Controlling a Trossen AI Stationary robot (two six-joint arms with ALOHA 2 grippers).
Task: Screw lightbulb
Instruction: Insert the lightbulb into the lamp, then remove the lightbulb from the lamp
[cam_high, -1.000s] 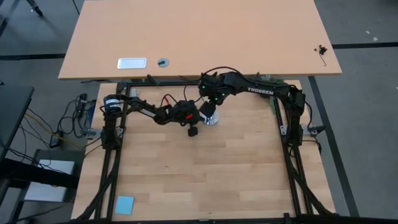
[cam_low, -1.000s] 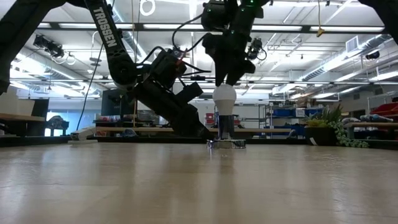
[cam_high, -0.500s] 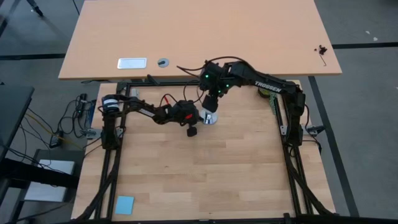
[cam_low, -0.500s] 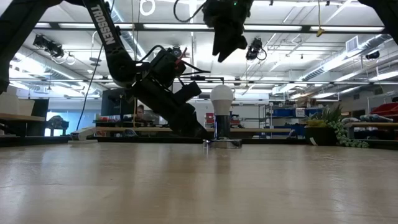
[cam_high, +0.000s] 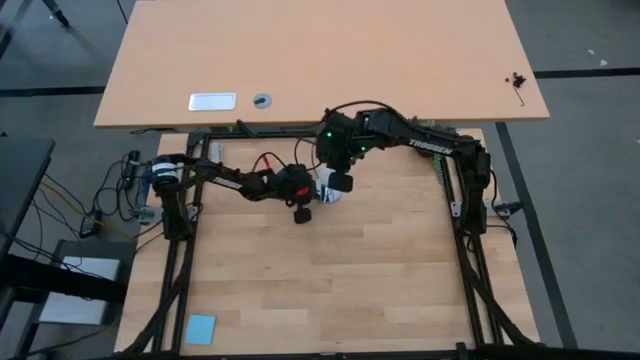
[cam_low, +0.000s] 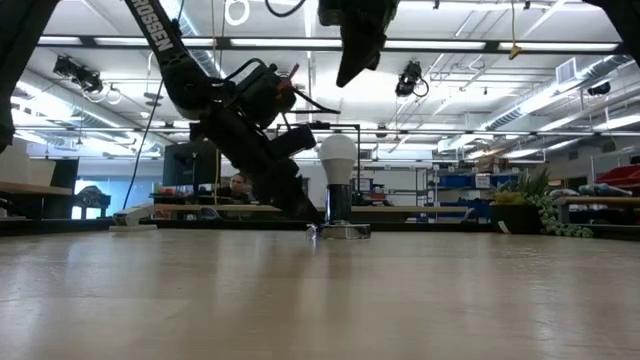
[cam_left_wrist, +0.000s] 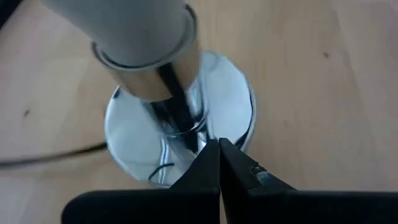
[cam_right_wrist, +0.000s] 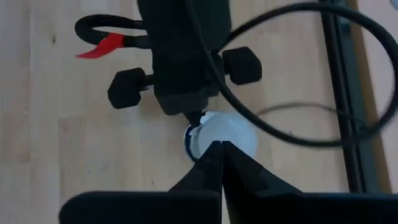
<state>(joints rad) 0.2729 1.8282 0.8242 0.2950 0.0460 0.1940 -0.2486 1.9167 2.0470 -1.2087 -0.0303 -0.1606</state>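
right gripper (cam_low: 345, 75) lifted off lightbulb (cam_low: 337, 160), shut

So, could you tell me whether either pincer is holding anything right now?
Only the socket disc is held. The right pincer hangs shut above the white pear-shaped lightbulb; the left pincer is shut on the silver socket disc.

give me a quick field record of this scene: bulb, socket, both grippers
lightbulb: upright in the socket, nothing gripping it
socket disc: flat on the wooden table, black cord attached
left gripper: shut, low at the socket's base
right gripper: shut, empty, raised above the bulb
blue card: near table corner, apart from the work
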